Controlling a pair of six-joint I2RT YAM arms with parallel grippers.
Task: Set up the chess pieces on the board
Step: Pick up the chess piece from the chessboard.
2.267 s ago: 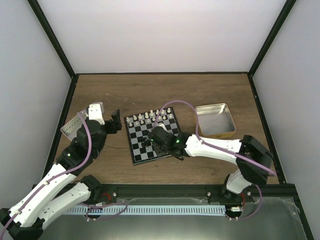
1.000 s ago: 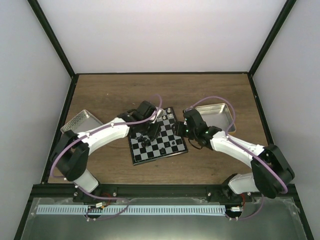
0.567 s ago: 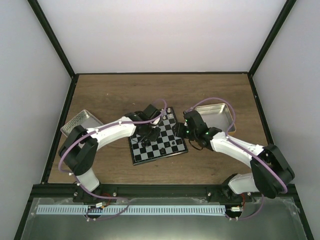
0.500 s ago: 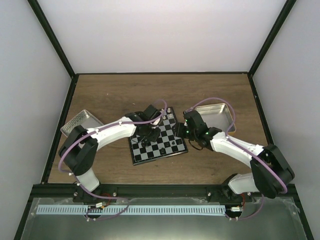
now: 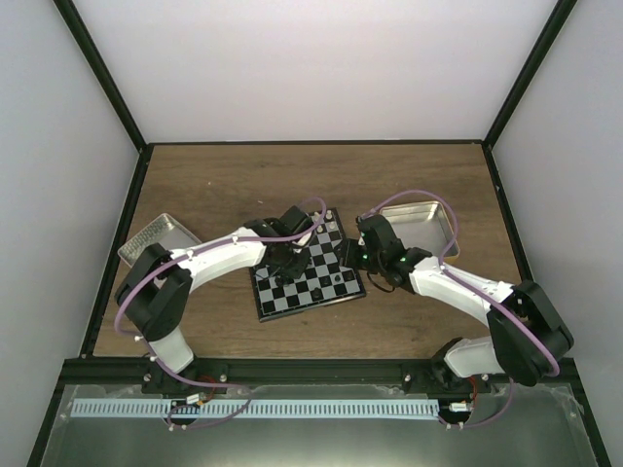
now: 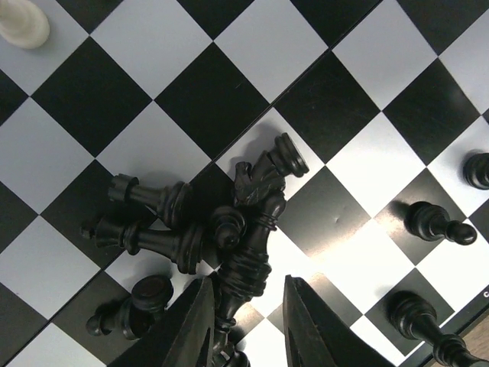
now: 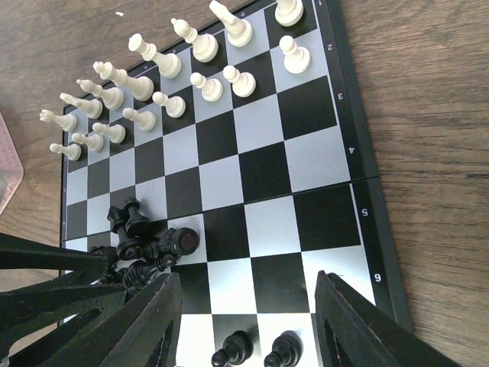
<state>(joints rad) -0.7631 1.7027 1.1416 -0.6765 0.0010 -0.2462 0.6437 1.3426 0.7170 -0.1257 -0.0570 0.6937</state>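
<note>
Chess pieces [image 6: 229, 237] piled just ahead; left fingers [image 6: 197, 329] slightly spread astride one, so pinch its stem only; right fingers [image 7: 145, 329] wide, empty.

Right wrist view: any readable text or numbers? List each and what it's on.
"2": black border of the board, right edge.
"3": same border.
"4": same border.
"5": same border.
"6": same border.
A mark above "2" is cut off by the frame and unreadable. Nothing else.
</note>
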